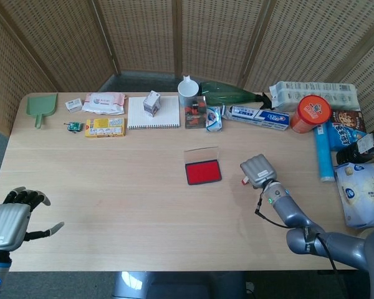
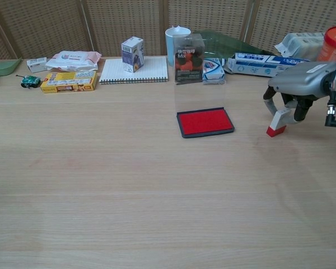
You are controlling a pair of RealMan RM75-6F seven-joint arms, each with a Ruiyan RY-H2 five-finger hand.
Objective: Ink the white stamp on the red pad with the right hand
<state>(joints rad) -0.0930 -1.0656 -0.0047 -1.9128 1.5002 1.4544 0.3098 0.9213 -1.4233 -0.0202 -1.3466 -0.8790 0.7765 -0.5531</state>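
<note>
Your right hand (image 2: 294,95) pinches the small white block stamp with a red base (image 2: 279,122) by its upper sides, its base at the table right of the flat red ink pad (image 2: 205,122). It's probably light and rigid (possibly slippery); keep that high pinch.

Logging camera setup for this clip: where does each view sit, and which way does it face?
Head view: high above the near edge, looking down at the table; shows left hand and right hand.
Chest view: low at the near edge, facing the wicker screen; only the right hand.
Shared: red pad, white stamp, right hand.
</note>
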